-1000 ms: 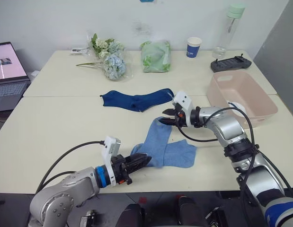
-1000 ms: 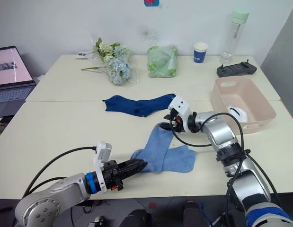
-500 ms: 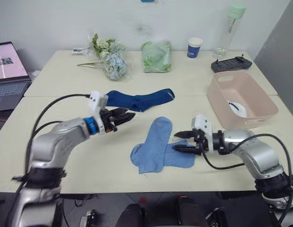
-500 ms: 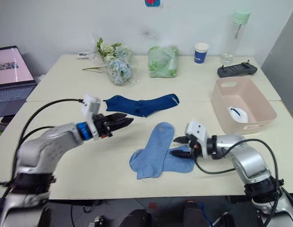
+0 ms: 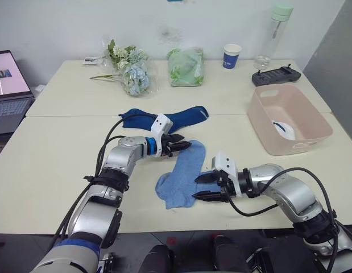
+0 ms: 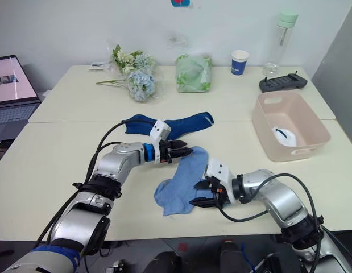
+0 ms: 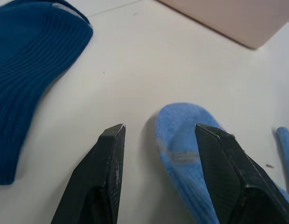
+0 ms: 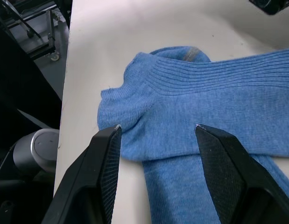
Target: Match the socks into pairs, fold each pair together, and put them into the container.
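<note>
The two light blue socks (image 5: 181, 175) lie crossed on the cream table (image 5: 62, 165), made of soft ribbed knit, with a greyer band at the rounded toe. The left gripper (image 5: 183, 146) has its two black wedge-shaped fingers spread apart, one on each side of that toe, and holds nothing. The right gripper (image 5: 202, 186) is also spread wide and empty, its fingers over the overlapping cuffs of the blue pair near the table's front edge. The dark navy socks (image 5: 164, 120) lie flat in a long strip just behind the left arm, which hides their middle part. The container (image 5: 261, 116), smooth pale pink plastic with rounded corners and a flared rim, stands well apart on the right; a white sock (image 5: 282, 129) lies inside, partly hidden by its wall.
</note>
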You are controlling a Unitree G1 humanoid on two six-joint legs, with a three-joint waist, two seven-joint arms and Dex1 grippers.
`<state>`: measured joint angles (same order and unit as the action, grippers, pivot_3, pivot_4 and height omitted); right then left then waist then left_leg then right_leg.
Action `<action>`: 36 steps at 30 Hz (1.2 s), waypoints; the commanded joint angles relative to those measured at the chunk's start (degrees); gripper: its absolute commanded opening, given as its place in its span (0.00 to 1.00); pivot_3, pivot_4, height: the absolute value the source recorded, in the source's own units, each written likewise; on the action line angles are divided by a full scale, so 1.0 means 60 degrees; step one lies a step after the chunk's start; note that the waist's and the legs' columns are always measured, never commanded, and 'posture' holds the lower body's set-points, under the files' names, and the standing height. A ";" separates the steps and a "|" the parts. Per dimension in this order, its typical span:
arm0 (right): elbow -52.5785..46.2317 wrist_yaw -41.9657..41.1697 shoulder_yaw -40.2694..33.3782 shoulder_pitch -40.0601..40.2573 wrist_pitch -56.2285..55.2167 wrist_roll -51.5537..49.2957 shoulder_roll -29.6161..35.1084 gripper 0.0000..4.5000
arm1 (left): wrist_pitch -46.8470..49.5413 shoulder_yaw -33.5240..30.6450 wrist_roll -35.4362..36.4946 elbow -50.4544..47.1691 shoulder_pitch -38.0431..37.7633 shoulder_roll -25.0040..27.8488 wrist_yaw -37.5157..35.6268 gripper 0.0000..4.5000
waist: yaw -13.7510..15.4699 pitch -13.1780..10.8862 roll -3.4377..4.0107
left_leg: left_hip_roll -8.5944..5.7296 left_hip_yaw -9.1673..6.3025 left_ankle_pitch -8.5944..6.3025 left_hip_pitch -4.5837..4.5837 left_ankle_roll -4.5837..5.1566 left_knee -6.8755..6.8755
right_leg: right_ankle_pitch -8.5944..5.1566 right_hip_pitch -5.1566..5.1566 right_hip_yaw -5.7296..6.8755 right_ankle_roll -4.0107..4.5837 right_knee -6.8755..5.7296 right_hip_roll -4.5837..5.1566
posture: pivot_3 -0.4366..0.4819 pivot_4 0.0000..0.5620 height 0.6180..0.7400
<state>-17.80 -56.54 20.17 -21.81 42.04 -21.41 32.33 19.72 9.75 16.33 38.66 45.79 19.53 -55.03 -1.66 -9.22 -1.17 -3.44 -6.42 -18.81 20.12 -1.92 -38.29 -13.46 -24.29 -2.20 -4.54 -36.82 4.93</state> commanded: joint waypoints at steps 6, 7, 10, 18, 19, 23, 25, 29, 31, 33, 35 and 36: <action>-0.0605 0.0154 -0.0302 0.0143 0.0113 -0.0252 0.0027 0.60 | -0.0011 -0.0119 -0.0296 -0.0230 0.0047 -0.0026 -0.0776 0.00 | -0.0005 0.0000 0.0000 | 0.0001 -0.0011 0.0000 0.0021 0.0000 -0.0018 | 0.0000 -0.0008 0.0010 -0.0001 -0.0007 0.0000 | 0.48 0.27 1.00; -0.0603 0.0153 -0.0296 0.0142 0.0124 -0.0253 0.0023 0.60 | -0.0114 -0.0216 -0.0295 -0.0209 0.0041 -0.0066 -0.0660 0.00 | -0.0005 0.0000 0.0000 | 0.0000 -0.0012 0.0000 0.0024 0.0000 -0.0022 | 0.0001 -0.0008 0.0011 -0.0001 -0.0008 0.0000 | 0.48 0.27 1.00; -0.0675 0.0075 -0.0193 0.0099 0.0160 -0.0247 0.0052 0.60 | -0.0770 -0.0740 -0.0555 0.0483 0.0415 -0.0300 0.0744 0.00 | 0.0000 0.0000 0.0000 | -0.0002 -0.0028 -0.0001 0.0044 0.0001 -0.0051 | 0.0003 -0.0010 0.0021 -0.0004 -0.0010 0.0000 | 0.48 0.27 1.00; -0.0235 0.0015 0.0185 -0.0217 -0.0414 0.0233 -0.0058 0.60 | -0.0815 -0.1400 -0.0545 0.1017 0.0624 -0.0565 0.1314 0.00 | 0.0001 0.0000 0.0000 | -0.0013 -0.0088 -0.0001 0.0097 0.0000 -0.0090 | 0.0009 -0.0018 0.0066 -0.0014 -0.0011 0.0001 | 0.48 0.27 1.00; -0.0098 0.0132 0.0255 -0.0292 -0.0630 0.0403 -0.0157 0.60 | -0.0773 -0.1399 -0.0534 0.0918 0.0558 -0.0577 0.1231 0.00 | 0.0001 0.0000 0.0000 | -0.0015 -0.0093 -0.0001 0.0100 0.0000 -0.0092 | 0.0009 -0.0018 0.0071 -0.0014 -0.0011 0.0002 | 0.48 0.27 1.00; 0.0296 0.0389 0.0574 -0.0506 -0.1383 0.1036 -0.0515 0.60 | -0.0634 -0.1365 -0.0541 0.0600 0.0343 -0.0590 0.1114 0.00 | -0.0020 0.0000 0.0001 | -0.0015 -0.0096 0.0000 0.0103 -0.0001 -0.0094 | 0.0009 -0.0021 0.0074 -0.0014 -0.0016 0.0003 | 0.48 0.27 1.00; 0.0350 0.0243 0.0739 -0.0520 -0.1398 0.1118 -0.0535 0.60 | -0.0585 -0.1363 -0.0560 0.0537 0.0307 -0.0577 0.1055 0.00 | -0.0014 0.0000 0.0000 | -0.0015 -0.0101 0.0000 0.0107 -0.0002 -0.0095 | 0.0009 -0.0022 0.0081 -0.0014 -0.0013 0.0003 | 0.48 0.27 1.00; 0.0589 0.0308 0.0903 -0.0628 -0.1618 0.1399 -0.0727 0.60 | -0.0477 -0.1409 -0.0532 0.0485 0.0348 -0.0576 0.1024 0.00 | -0.0009 0.0000 0.0001 | -0.0019 -0.0108 0.0000 0.0112 -0.0002 -0.0101 | 0.0009 -0.0022 0.0087 -0.0014 -0.0013 0.0007 | 0.48 0.27 1.00; 0.0650 0.0212 0.0955 -0.0656 -0.1727 0.1478 -0.0719 0.60 | -0.0444 -0.1409 -0.0540 0.0465 0.0360 -0.0582 0.1025 0.00 | -0.0010 0.0001 0.0001 | -0.0018 -0.0108 0.0000 0.0112 -0.0002 -0.0101 | 0.0009 -0.0022 0.0088 -0.0014 -0.0015 0.0007 | 0.48 0.27 1.00; 0.0748 0.0272 0.0888 -0.0659 -0.1851 0.1562 -0.0782 0.51 | -0.0472 -0.1404 -0.0567 0.0465 0.0368 -0.0588 0.1052 0.00 | -0.0011 0.0001 0.0001 | -0.0018 -0.0109 0.0000 0.0112 -0.0002 -0.0101 | 0.0009 -0.0022 0.0090 -0.0014 -0.0014 0.0007 | 0.48 0.27 1.00; 0.0847 0.0318 0.0852 -0.0672 -0.1983 0.1683 -0.0780 0.39 | -0.0501 -0.1402 -0.0583 0.0483 0.0377 -0.0587 0.1059 0.00 | -0.0010 0.0001 0.0001 | -0.0018 -0.0109 0.0000 0.0112 -0.0002 -0.0101 | 0.0009 -0.0022 0.0090 -0.0014 -0.0014 0.0007 | 0.48 0.27 1.00; 0.0896 0.0283 0.0859 -0.0677 -0.2078 0.1739 -0.0740 0.33 | -0.0480 -0.1412 -0.0573 0.0480 0.0372 -0.0586 0.1051 0.00 | -0.0011 0.0001 0.0001 | -0.0018 -0.0110 0.0000 0.0112 -0.0002 -0.0101 | 0.0009 -0.0021 0.0091 -0.0014 -0.0014 0.0007 | 0.48 0.27 1.00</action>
<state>-11.76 -54.84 26.06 -25.20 31.20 -11.43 27.86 17.16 1.86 12.95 43.26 47.36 15.96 -48.33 -1.73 -9.22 -1.17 -3.55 -7.08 -18.81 20.79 -1.93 -38.90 -13.41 -24.42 -1.65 -4.62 -36.91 4.97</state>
